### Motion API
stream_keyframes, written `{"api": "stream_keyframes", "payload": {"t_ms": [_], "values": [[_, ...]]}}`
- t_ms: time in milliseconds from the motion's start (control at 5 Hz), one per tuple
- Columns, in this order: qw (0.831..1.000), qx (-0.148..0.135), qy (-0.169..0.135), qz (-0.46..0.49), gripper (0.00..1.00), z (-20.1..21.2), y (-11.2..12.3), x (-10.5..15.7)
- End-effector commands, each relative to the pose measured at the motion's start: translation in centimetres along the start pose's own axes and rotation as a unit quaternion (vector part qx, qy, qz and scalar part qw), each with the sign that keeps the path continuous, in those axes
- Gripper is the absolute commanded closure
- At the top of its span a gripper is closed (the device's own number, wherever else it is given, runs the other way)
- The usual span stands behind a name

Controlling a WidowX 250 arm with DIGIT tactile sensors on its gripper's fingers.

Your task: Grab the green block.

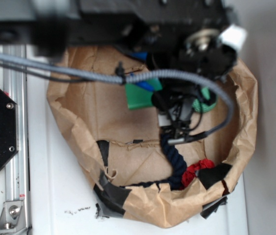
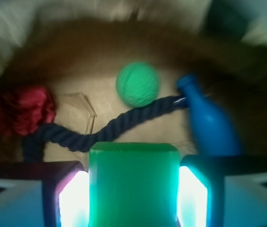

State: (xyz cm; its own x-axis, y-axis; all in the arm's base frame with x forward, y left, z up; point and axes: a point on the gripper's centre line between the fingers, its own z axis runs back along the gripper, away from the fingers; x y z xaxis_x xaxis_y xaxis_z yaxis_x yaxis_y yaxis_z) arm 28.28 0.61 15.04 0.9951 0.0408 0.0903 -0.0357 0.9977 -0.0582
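Observation:
The green block [image 2: 133, 189], a flat green slab, fills the space between my gripper [image 2: 133, 165] fingers in the wrist view. Both lit pads [image 2: 73, 198] press against its sides with no gap, so the gripper is shut on it. In the exterior view a corner of the green block [image 1: 139, 100] shows inside the brown paper bag [image 1: 69, 132]. The black arm [image 1: 196, 44] reaches in from above and hides the fingers there.
A round dimpled green ball [image 2: 137, 84] lies beyond the block. A blue bottle [image 2: 209, 123] is to its right. A dark blue rope [image 2: 124, 120] runs across the bag floor to a red cloth [image 2: 22, 111]. The bag's crumpled walls ring everything.

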Motion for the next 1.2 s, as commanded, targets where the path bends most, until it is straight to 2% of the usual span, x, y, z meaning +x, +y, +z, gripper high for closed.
{"api": "stream_keyframes", "payload": {"t_ms": [0, 800, 1000], "values": [[0.999, 0.014, -0.029, -0.018, 1.0, 3.14, -1.15, 0.42], [0.999, 0.016, -0.038, -0.024, 1.0, 3.33, -1.54, -0.01], [0.999, 0.017, -0.037, -0.021, 1.0, 2.86, -1.8, 0.77]]}}
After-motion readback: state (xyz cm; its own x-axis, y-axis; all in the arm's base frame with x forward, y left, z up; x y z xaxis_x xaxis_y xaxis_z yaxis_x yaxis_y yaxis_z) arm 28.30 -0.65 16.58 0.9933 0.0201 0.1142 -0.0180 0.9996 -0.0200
